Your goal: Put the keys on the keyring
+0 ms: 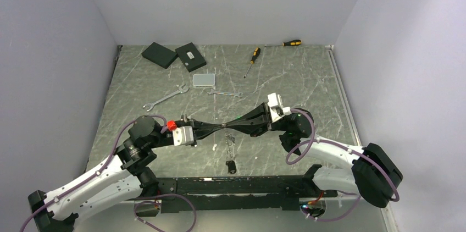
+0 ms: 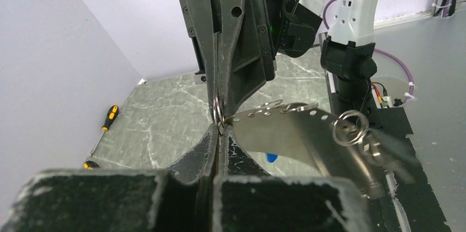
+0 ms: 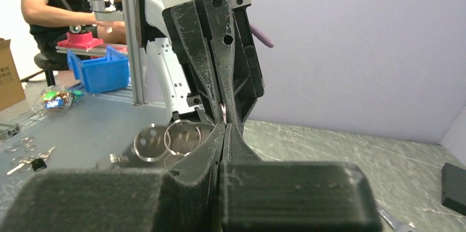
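Observation:
My left gripper [image 1: 222,128] and right gripper [image 1: 232,127] meet tip to tip above the middle of the table. Both are shut on the same thin silvery keyring, seen edge-on between the tips in the left wrist view [image 2: 218,114] and the right wrist view [image 3: 223,112]. A blurred perforated metal strip with small split rings [image 2: 347,127] hangs beside the tips; the rings also show in the right wrist view [image 3: 181,136]. This cluster dangles below the tips [image 1: 229,142]. A black tag [image 1: 232,167] hangs from it. A blue tag [image 2: 271,157] shows under the strip.
Two silver wrenches [image 1: 165,98] [image 1: 225,94] lie behind the grippers. Two yellow-and-black screwdrivers [image 1: 251,60] [image 1: 290,43] lie at the back. Two black boxes [image 1: 159,54] [image 1: 190,56] and a small clear box [image 1: 203,80] are at the back left.

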{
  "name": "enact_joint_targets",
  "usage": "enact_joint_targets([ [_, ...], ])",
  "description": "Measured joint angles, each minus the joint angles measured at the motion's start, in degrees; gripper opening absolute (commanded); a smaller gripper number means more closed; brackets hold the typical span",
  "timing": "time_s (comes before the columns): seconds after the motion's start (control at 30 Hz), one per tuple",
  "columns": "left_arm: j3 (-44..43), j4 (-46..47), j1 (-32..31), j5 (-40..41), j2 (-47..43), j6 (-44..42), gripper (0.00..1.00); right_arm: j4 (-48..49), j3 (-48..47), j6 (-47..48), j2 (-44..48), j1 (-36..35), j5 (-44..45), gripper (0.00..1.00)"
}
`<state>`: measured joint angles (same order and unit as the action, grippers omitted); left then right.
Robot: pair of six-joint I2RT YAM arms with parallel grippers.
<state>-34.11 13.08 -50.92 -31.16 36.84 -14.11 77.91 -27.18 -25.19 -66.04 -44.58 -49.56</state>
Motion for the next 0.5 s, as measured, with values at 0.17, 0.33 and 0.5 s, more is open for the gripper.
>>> enact_joint_targets([
  [0.17, 0.00, -0.07, -0.07, 0.57, -0.33, 0.31, 0.00, 0.92, -0.33, -0.35, -0.66, 0.02, -0.04, 0.00],
  [0.33, -1.49, -3.10, -0.04, 1.46, -0.04, 0.00, 0.00, -0.48, -0.57, -0.22, -0.66, 0.07, -0.17, 0.35],
  [0.5, -8.57, -14.12, -0.04, 2.08, 2.56, -1.05, 0.00, -12.35, -3.13, 5.68, 2.86, -0.37, -0.48, 0.39],
])
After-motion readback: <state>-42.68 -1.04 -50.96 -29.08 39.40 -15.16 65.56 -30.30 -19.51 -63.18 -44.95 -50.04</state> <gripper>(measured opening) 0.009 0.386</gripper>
